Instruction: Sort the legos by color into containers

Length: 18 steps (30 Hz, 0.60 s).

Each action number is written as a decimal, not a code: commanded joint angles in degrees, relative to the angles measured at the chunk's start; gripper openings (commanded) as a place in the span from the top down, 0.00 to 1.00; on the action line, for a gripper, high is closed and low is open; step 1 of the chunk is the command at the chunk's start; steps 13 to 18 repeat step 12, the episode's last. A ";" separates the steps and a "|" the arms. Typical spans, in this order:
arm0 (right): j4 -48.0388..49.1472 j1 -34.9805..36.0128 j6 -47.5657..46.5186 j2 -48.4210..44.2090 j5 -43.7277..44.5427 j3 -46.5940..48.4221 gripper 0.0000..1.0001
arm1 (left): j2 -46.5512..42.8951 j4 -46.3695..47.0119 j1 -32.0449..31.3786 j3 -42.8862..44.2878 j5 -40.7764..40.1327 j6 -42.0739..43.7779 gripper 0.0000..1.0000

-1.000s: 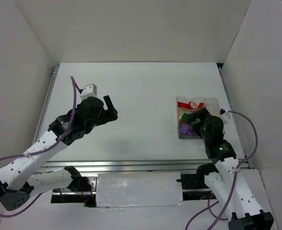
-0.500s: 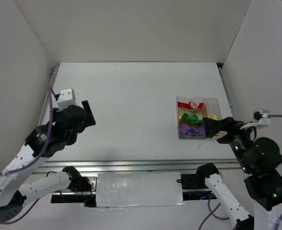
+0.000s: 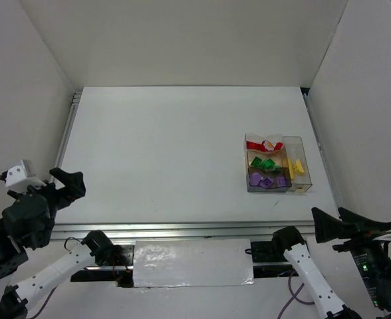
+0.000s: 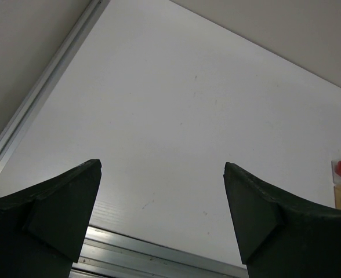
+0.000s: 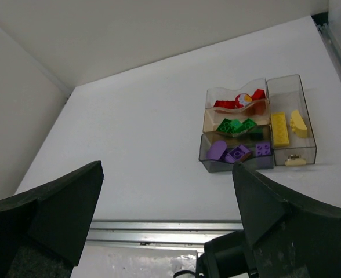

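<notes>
At the left near corner of the surface, the left tool hangs above the edge rail. In the left wrist view, the left tool has both fingers spread wide. Nothing sits between them, and only bare white surface and the edge rail show in the gap.

Right of centre, the containers stand on the surface, well apart from both tools. In the right wrist view the containers read as four joined clear bins. Three short bins are stacked from far to near, and one long bin runs along their right side.

I read the contents as follows:
- Far short bin: red legos. One piece there shows a white and yellow face.
- Middle short bin: green legos.
- Near short bin: purple legos.
- Long bin: yellow legos.

A pale piece lies at the near end of the long bin. I cannot tell whether it is inside the wall or just outside it.

At the right near corner, the right tool hangs off the surface edge. In its own wrist view, the right tool is fully spread and grips nothing.
</notes>
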 commanded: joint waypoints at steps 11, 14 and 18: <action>0.12 0.33 0.39 -1.04 1.70 -5.02 0.00 | -3.50 -2.46 0.14 1.31 0.33 1.30 0.00; 0.13 0.50 0.21 -0.95 1.79 -5.02 0.00 | -3.32 -2.28 0.14 1.23 0.41 1.48 0.00; 0.13 0.50 0.21 -0.95 1.79 -5.02 0.00 | -3.32 -2.28 0.14 1.23 0.41 1.48 0.00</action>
